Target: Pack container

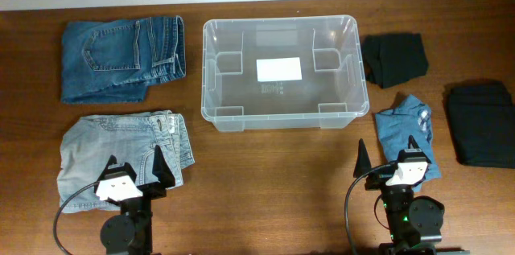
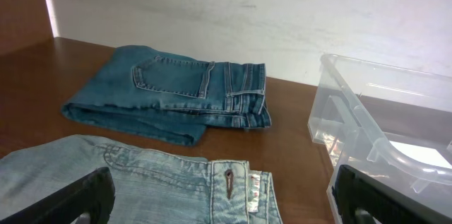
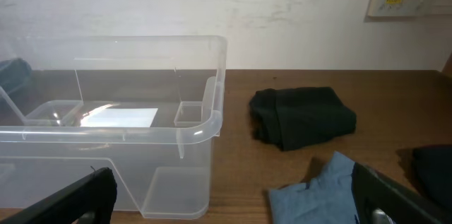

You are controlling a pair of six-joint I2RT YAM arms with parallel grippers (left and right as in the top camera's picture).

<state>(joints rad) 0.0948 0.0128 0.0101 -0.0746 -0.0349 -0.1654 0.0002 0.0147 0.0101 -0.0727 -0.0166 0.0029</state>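
Left end effector [image 1: 135, 166] is wide open and holds nothing. Light jeans [image 1: 121, 144] lie just under it, and dark jeans [image 1: 121, 58] lie well ahead. The container [image 1: 208, 86] stands on the tabletop [image 1: 273, 183], ahead and to its right. Right end effector [image 1: 387, 158] is wide open and empty too. Blue cloth [image 1: 401, 126] lies just ahead, black cloth [image 1: 394, 58] farther on.

Clear plastic container [image 1: 211, 86] – upright, lidless, empty, white base label, mid-table
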